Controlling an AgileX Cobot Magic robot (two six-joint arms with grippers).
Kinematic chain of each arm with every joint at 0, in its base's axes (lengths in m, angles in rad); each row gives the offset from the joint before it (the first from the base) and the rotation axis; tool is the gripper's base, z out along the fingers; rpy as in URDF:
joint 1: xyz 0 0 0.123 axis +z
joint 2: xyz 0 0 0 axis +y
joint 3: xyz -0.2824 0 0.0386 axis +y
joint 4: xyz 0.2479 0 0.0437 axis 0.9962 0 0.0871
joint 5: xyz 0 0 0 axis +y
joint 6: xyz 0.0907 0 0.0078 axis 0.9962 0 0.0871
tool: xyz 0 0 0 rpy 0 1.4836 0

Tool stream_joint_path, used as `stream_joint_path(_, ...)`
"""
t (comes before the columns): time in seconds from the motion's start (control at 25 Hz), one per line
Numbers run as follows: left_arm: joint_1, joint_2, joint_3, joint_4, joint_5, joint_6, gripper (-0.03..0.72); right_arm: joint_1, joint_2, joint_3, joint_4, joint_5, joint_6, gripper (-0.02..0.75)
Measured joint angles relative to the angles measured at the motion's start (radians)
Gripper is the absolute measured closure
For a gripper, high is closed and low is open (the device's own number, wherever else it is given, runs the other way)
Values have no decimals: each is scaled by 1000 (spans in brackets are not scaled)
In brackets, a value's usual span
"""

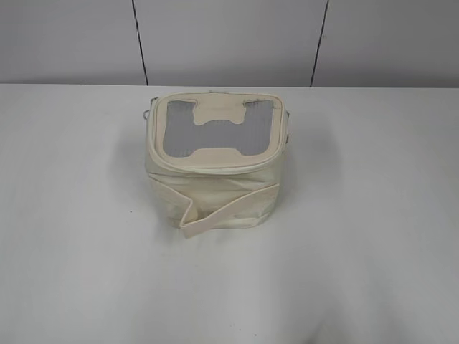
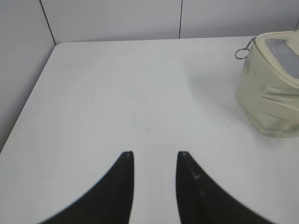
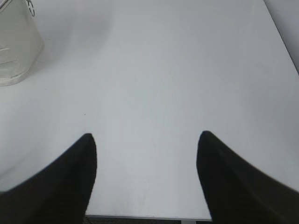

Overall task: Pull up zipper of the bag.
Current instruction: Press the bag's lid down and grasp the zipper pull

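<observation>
Bag sits mid-counter, untouched. Zipper looks mostly closed, though rim too small to judge. Your left tool apart, empty, ring pull well ahead. Right tool wide apart, empty. Approach, grasp, pull all remain.

The bag is matt cream fabric with a grey mesh panel; its ring pull is shiny metal.

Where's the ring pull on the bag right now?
In the left wrist view, a ring pull hangs at the bag's upper left corner, far right of the left gripper.
</observation>
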Motion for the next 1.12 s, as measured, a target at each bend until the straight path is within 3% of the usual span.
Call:
stream_joint_path(0.88,0,0,0,0,0,0,449,0,0,0,2,-1,0,211)
stream_joint_path(1.12,0,0,0,0,0,0,449,0,48,-12,112,-32,-31,211)
